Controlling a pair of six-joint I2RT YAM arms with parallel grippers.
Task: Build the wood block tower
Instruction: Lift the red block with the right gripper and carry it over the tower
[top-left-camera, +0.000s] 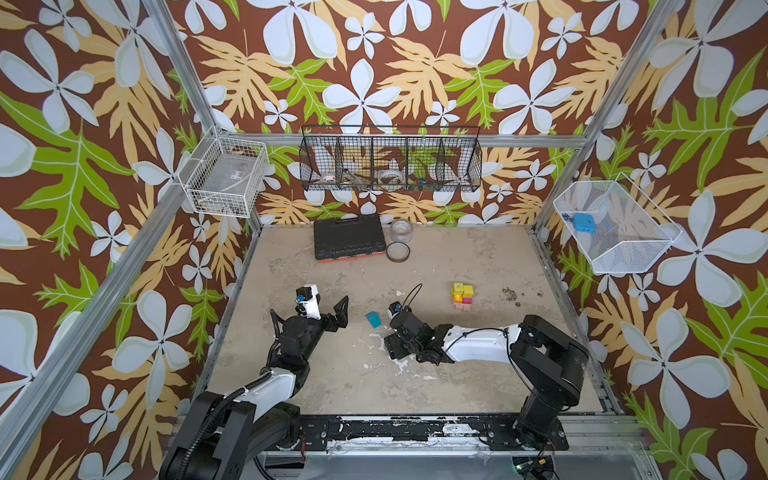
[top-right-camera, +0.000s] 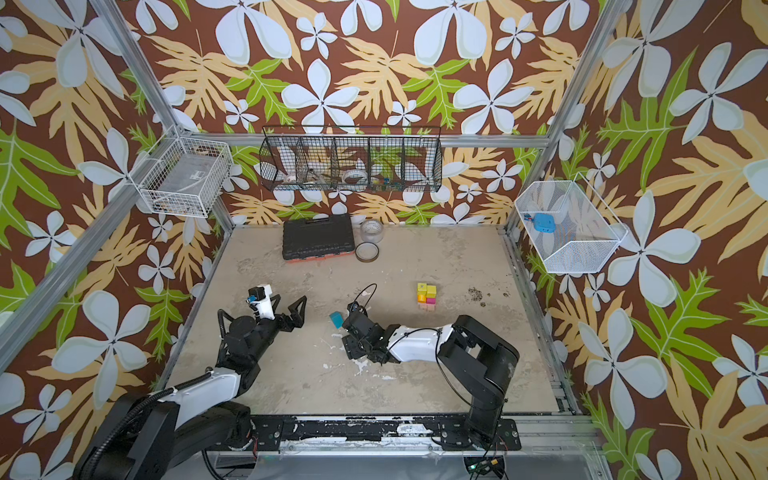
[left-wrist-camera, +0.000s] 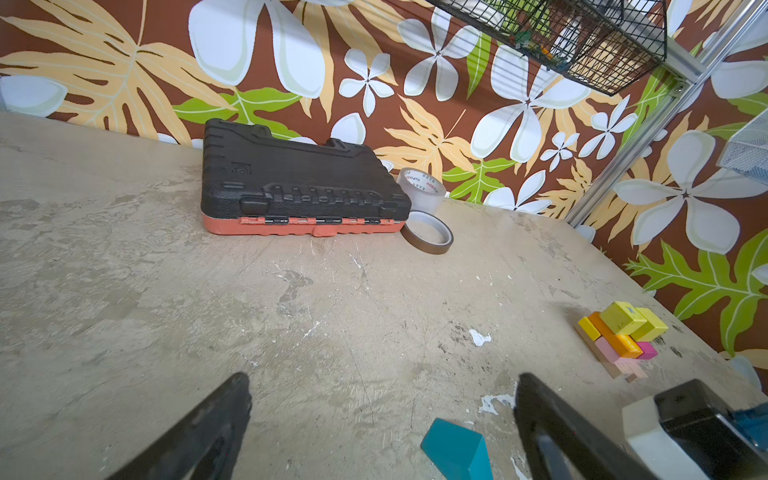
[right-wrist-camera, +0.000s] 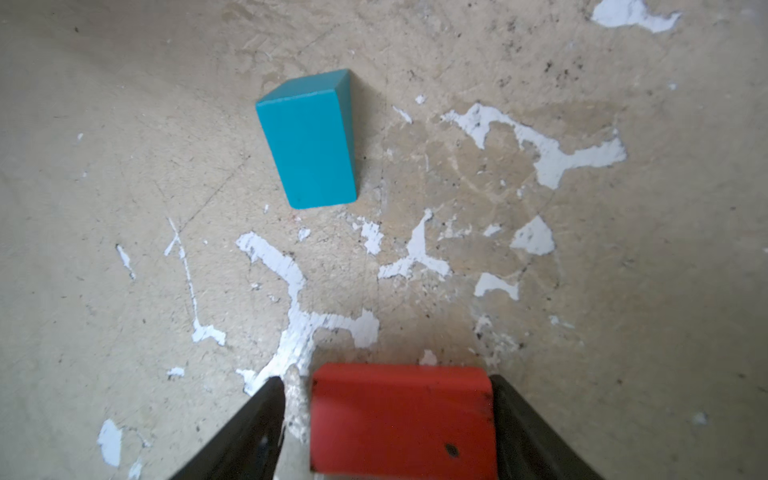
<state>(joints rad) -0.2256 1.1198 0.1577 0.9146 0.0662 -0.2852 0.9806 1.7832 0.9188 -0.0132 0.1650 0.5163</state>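
Note:
The wood block tower (top-left-camera: 462, 297) (top-right-camera: 427, 297) is a low stack right of centre, with yellow cubes over orange, magenta and pink blocks (left-wrist-camera: 621, 336). A teal wedge (top-left-camera: 373, 319) (right-wrist-camera: 307, 139) lies on the table between the arms. My right gripper (right-wrist-camera: 386, 382) points down at the table just right of the wedge. It is part open round a red block (right-wrist-camera: 401, 419), not yet gripping it: one finger lies against the block and a sliver of table shows beside the other. The arm (top-left-camera: 392, 347) hides the red block in both top views. My left gripper (left-wrist-camera: 384, 382) (top-left-camera: 328, 301) is open and empty, left of the wedge.
A black tool case (top-left-camera: 347, 239) with an orange base lies at the back of the table. Beside it are a clear tape roll (top-left-camera: 401, 232) and a dark tape ring (top-left-camera: 398, 251). Wire baskets hang on the back wall (top-left-camera: 390, 162) and on both side walls.

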